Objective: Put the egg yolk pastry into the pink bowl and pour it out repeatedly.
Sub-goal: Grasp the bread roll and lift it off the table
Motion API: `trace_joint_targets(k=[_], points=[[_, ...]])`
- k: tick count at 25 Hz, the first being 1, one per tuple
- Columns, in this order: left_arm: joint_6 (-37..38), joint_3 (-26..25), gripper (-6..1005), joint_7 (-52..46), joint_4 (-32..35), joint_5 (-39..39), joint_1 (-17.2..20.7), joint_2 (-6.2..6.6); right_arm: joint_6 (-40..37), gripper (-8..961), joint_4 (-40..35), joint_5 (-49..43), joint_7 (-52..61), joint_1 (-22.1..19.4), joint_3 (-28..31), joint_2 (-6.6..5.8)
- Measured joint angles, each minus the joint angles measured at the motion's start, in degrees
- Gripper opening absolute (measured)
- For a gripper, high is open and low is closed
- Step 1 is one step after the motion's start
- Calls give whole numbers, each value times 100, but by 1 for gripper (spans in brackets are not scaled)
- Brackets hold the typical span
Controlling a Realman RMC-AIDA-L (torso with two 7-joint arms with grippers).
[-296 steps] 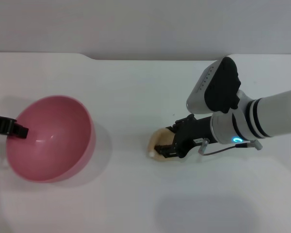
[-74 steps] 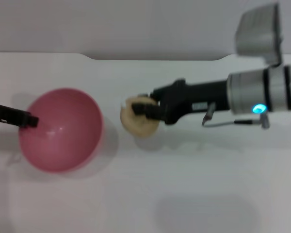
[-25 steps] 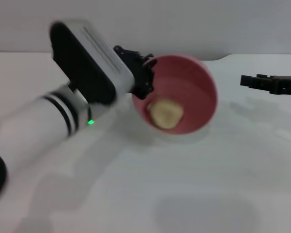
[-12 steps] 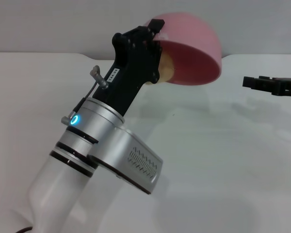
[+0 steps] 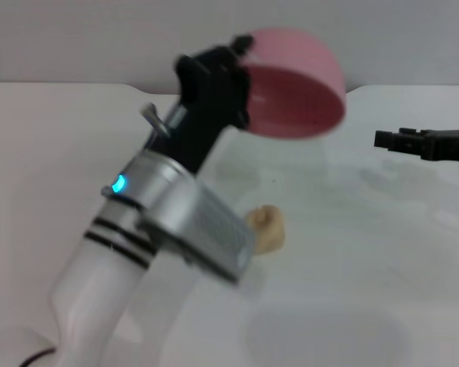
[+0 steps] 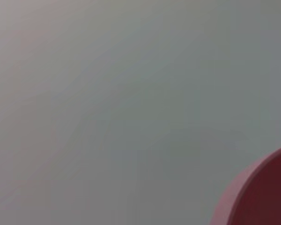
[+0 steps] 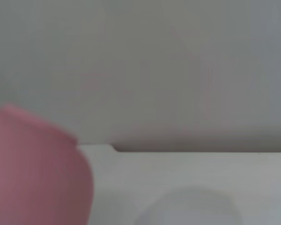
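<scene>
We see the left gripper (image 5: 241, 57) raised high over the white table (image 5: 382, 252), its jaws clamped on the rim of the pink bowl (image 5: 294, 88). The bowl is tipped well over, its opening turned down and toward us, with nothing inside. The egg yolk pastry (image 5: 266, 228) lies on the table at about six o'clock from the bowl, just beside the left arm's silver wrist housing and apart from the bowl. At three o'clock from the bowl, well apart from it, the right gripper (image 5: 382, 139) hovers over the table; we cannot tell whether its jaws are open or closed.
</scene>
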Motion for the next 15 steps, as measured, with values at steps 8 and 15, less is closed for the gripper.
trace_joint_targets(k=[8, 15], points=[[-3083, -2216, 0, -393, 1453, -2177, 219, 91, -67, 610, 68, -21, -379, 146, -560, 1], [-9045, -6024, 0, -1134, 1069, -3123, -234, 137, 68, 611, 180, -29, -628, 383, -989, -1]])
